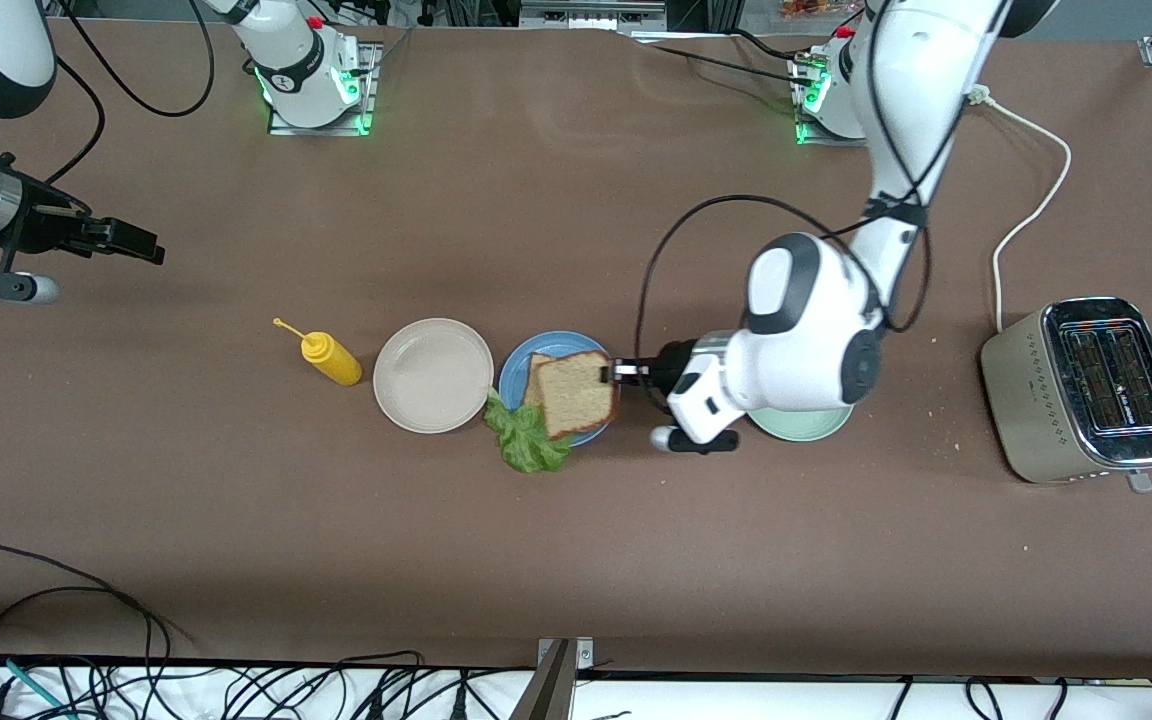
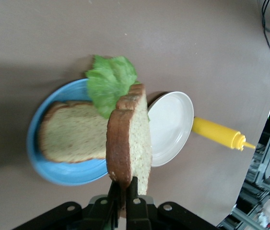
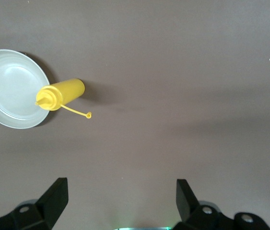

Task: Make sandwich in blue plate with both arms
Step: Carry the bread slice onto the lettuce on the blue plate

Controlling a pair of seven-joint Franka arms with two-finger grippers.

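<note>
Hovering over the table's edge at the right arm's end, the right gripper [image 1: 141, 243] waits with fingers spread wide. Along the table's middle sit a yellow mustard bottle [image 1: 329, 358], a beige plate [image 1: 433, 375] and the blue plate [image 1: 514, 378], which holds one bread slice [image 2: 72, 132] with a lettuce leaf [image 1: 528, 440] hanging over its rim. The left gripper [image 1: 620, 372] pinches a second bread slice [image 1: 576, 393] on edge above that plate. A pale green plate [image 1: 804, 424] and a toaster [image 1: 1086, 388] follow.
</note>
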